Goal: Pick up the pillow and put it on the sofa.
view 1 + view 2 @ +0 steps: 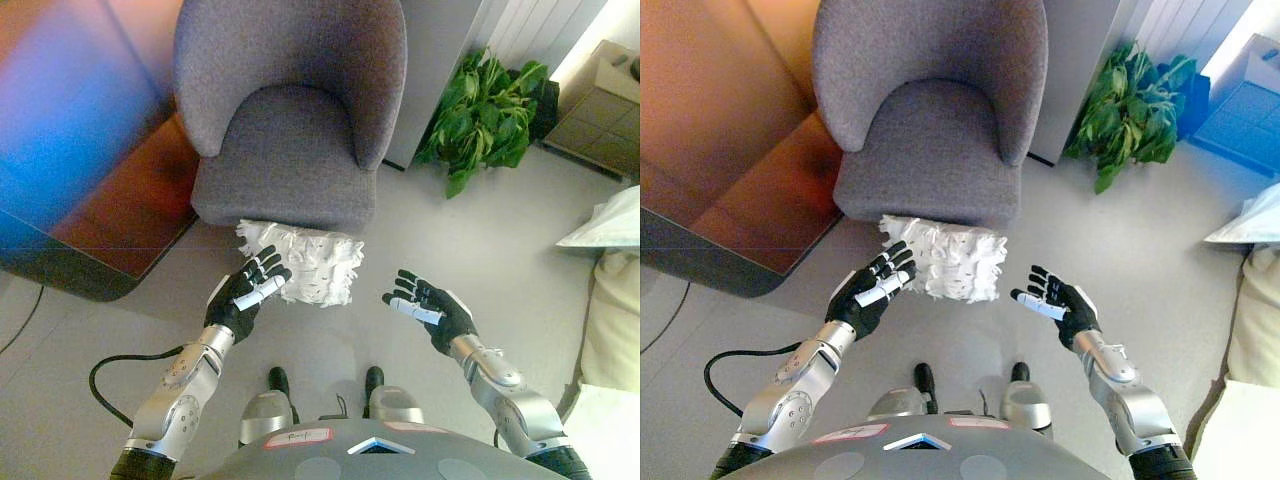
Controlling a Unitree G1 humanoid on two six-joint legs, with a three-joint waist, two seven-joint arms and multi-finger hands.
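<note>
Two hands are out in front, fingers spread and holding nothing. A white shaggy pillow [302, 262] lies on the floor, against the front of the grey sofa [290, 150]. The left hand [245, 295] sits at the pillow's left edge, its fingertips over the fringe. The right hand [430, 310] hovers apart to the right. A green plant [485, 115] stands beside the sofa.

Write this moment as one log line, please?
stage: reaching | pillow: floor, against sofa front | left hand: open, beside pillow | right hand: open, apart
</note>
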